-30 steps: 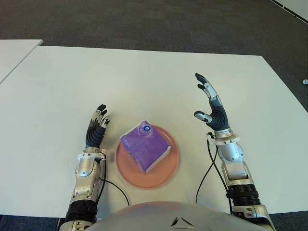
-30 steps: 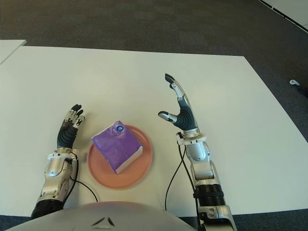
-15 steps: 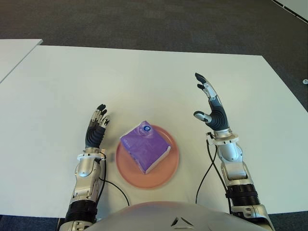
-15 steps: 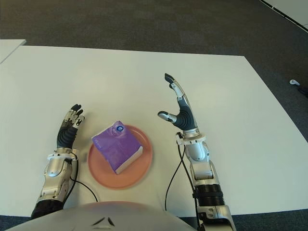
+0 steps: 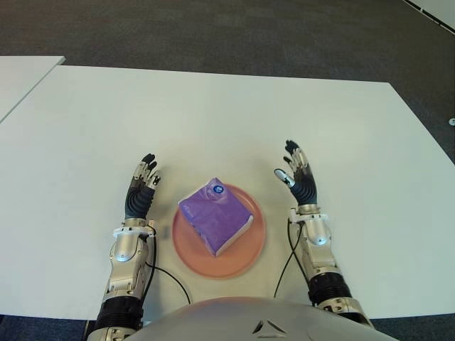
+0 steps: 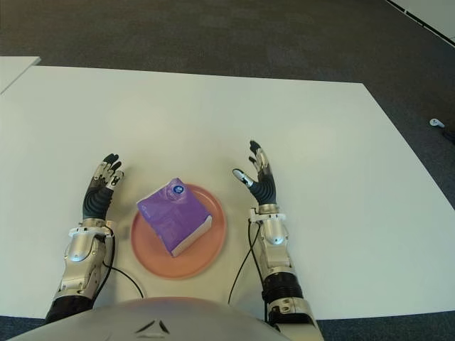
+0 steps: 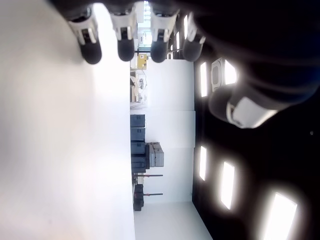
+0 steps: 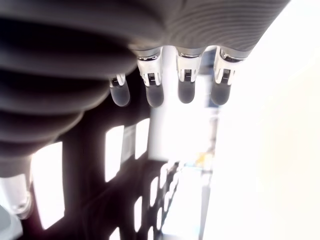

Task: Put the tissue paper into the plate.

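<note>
— Beside the right hand (image 5: 298,181), what's there?
— Just to its left, the pink plate (image 5: 252,249) with the purple tissue pack (image 5: 213,224) lying in it; a round blue sticker (image 5: 217,190) marks the pack, writing unreadable. The fingers are spread, holding nothing.
— And the left hand (image 5: 141,192)?
— Left of the plate on the white table (image 5: 213,121), fingers extended, likewise empty.

You see the right hand (image 8: 165,75) from close by, its four fingertips (image 8: 186,92) extended side by side, holding nothing, against a bright background.
</note>
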Available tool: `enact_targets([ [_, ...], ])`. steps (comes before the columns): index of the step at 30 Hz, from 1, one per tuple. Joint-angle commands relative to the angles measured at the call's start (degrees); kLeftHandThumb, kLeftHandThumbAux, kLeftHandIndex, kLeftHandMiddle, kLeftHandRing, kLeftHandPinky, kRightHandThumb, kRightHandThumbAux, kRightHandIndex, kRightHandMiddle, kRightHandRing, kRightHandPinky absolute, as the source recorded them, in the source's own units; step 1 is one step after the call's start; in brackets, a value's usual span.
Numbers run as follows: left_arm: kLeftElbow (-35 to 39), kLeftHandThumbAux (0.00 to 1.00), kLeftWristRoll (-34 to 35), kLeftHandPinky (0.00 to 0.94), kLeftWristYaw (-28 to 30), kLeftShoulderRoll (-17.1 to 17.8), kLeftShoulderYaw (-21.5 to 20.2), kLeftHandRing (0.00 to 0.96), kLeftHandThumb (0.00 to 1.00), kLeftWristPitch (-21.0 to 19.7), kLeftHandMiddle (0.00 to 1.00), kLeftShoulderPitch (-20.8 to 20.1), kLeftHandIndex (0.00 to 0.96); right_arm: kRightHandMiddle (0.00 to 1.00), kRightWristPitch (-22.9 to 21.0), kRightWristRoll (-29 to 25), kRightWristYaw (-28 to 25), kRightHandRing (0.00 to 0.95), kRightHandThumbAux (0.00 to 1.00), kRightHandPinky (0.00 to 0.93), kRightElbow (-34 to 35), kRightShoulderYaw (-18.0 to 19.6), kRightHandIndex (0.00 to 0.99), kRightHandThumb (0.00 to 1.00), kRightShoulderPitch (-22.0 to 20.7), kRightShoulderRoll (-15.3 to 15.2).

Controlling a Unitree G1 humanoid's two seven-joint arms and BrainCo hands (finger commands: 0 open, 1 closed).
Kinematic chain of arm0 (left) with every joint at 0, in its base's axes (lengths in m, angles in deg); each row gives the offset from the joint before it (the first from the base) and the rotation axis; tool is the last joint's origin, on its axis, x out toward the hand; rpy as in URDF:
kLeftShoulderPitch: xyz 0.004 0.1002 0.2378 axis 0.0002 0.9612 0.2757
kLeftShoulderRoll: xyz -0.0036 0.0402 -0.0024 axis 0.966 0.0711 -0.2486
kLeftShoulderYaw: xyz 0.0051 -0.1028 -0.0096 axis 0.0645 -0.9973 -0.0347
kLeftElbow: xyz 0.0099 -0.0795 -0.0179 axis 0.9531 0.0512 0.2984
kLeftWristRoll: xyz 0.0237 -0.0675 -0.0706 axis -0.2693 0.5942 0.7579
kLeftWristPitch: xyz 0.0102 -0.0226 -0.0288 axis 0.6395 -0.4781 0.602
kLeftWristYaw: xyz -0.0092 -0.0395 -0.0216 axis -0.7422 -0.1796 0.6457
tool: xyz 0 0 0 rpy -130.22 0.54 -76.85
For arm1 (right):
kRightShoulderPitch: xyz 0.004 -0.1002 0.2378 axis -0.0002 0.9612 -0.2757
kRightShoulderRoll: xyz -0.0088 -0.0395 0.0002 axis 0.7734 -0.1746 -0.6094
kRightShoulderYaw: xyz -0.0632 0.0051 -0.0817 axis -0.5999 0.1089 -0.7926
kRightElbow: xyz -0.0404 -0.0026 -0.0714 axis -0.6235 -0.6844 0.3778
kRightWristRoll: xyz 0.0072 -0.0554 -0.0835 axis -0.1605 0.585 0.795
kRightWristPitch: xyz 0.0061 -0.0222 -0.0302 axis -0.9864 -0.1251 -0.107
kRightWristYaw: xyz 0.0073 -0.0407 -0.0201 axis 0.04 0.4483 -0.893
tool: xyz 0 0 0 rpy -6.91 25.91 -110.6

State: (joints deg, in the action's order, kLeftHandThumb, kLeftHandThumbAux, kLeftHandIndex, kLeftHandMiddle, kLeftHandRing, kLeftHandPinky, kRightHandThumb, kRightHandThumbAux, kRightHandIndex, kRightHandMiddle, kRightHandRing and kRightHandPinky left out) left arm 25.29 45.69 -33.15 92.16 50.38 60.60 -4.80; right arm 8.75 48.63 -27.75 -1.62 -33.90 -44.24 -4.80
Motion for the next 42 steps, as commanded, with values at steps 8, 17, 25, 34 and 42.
enact_targets([
  [8, -0.99, 0.481, -0.45, 0.000, 0.53, 0.37, 0.43, 0.000, 0.000, -2.17, 0.000, 1.63, 0.000, 0.000, 4.15, -1.99, 0.24, 0.000, 0.509, 0.000, -11.06, 2.84, 0.000, 0.001, -0.87, 1.96],
  [17, -1.12, 0.475, -0.49, 0.000, 0.76, 0.79, 0.51, 0.000, 0.000, -2.45, 0.000, 1.48, 0.000, 0.000, 5.08, -1.48, -0.58, 0.000, 0.509, 0.000, -9.54, 2.57, 0.000, 0.005, -0.89, 2.20],
  [25, -0.88, 0.480, -0.60, 0.000, 0.39, 0.81, 0.43, 0.000, 0.000, -2.92, 0.000, 1.47, 0.000, 0.000, 4.93, -1.90, -0.48, 0.000, 0.510, 0.000, -9.45, 2.77, 0.000, 0.000, -1.25, 2.47],
  [34, -0.53, 0.485, -0.36, 0.000, 0.45, 0.77, 0.39, 0.000, 0.000, -3.51, 0.000, 1.54, 0.000, 0.000, 3.65, -8.09, -6.92, 0.000, 0.530, 0.000, -10.51, 4.40, 0.000, 0.000, -2.62, 3.07],
  [42, -0.60, 0.491, -0.27, 0.000, 0.54, 0.84, 0.31, 0.000, 0.000, -3.39, 0.000, 1.47, 0.000, 0.000, 3.63, -8.05, -7.54, 0.000, 0.530, 0.000, -10.63, 4.92, 0.000, 0.000, -2.78, 3.31],
])
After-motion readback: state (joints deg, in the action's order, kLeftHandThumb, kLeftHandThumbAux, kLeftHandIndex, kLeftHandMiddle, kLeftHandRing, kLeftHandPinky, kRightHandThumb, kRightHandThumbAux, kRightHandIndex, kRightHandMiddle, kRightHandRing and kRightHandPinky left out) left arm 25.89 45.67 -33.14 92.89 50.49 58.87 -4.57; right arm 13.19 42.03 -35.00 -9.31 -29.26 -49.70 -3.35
